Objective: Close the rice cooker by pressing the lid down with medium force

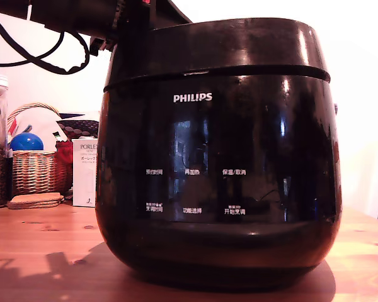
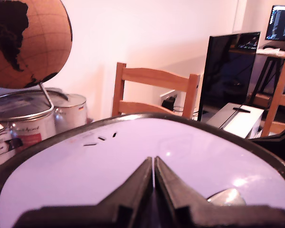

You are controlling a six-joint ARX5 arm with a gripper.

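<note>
The pincer (image 2: 154, 164) has its two fingers drawn together, nothing between them, tips resting on the glossy lid (image 2: 133, 161). The lid sits down flat on the rice cooker (image 1: 217, 163), which stands on the wooden desk (image 1: 44, 251).

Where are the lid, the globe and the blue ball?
lid (image 1: 239, 44), exterior view, its glossy front band.
globe (image 2: 28, 42), wrist view, middle of the sphere.
blue ball (image 1: 26, 142), exterior view, its rounded top above the basket.
</note>
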